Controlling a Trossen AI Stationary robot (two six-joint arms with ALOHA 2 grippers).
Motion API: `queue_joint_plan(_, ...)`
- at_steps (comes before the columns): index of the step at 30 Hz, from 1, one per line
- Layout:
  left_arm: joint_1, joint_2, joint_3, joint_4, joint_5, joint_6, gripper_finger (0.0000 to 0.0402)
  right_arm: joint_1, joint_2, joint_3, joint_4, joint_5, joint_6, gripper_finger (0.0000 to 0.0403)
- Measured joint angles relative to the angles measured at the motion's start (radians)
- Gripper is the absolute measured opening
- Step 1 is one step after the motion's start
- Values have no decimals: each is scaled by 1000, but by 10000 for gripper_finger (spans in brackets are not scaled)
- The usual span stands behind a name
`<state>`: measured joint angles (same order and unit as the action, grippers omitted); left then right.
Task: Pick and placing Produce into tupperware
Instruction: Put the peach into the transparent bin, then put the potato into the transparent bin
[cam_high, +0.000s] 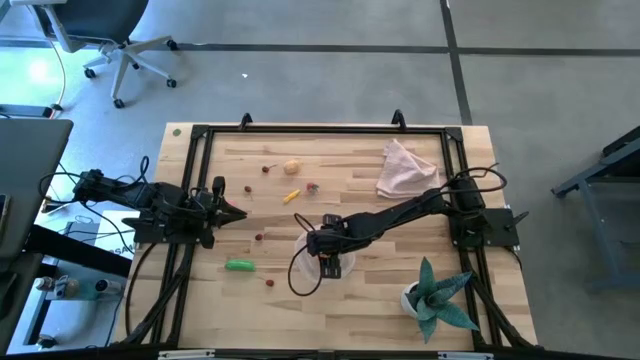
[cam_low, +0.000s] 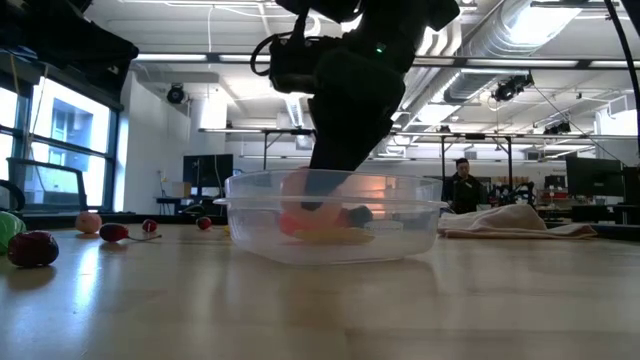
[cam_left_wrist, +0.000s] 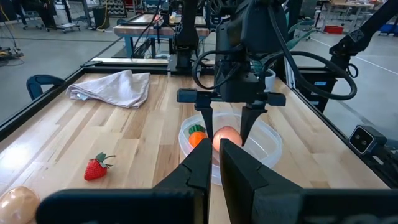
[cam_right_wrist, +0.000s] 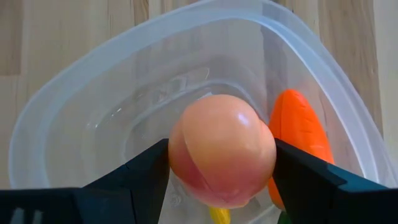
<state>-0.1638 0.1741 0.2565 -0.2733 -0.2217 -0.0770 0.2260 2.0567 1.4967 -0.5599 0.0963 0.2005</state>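
Note:
The clear tupperware (cam_high: 340, 268) stands near the middle of the table. My right gripper (cam_high: 328, 250) reaches down into it, shut on the pink ball (cam_right_wrist: 222, 149). The same ball (cam_left_wrist: 227, 138) shows between the right fingers in the left wrist view. An orange carrot (cam_right_wrist: 301, 143) and a yellow piece (cam_right_wrist: 217, 214) lie inside the tupperware (cam_right_wrist: 74, 118). A green pod (cam_high: 240, 265), a yellow stick (cam_high: 292, 195), a tan ball (cam_high: 292, 167) and small red berries (cam_high: 260, 238) lie on the wood. My left gripper (cam_high: 235, 213) waits shut at the table's left, touching nothing. My right gripper pinches the pink ball by two opposite sides (cam_right_wrist: 177, 152), one finger (cam_right_wrist: 143, 171) on each. The fingers slant steeply down from above, inside the tupperware's walls. Whether the ball rests on the container's floor cannot be told.
A pink cloth (cam_high: 405, 168) lies at the far right. A teal spiky plant in a white pot (cam_high: 435, 295) stands at the near right. A toy strawberry (cam_left_wrist: 96, 168) lies on the wood. A black frame (cam_high: 300, 130) runs around the table.

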Motion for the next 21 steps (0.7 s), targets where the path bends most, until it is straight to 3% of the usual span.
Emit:
queue_joint_plan(6, 0, 0, 0, 0, 0, 0, 21, 0, 0, 0, 1, -3, 4, 251)
queue_joint_plan(21, 0, 0, 0, 0, 0, 0, 21, 0, -1, 0, 13, 6, 8, 336)
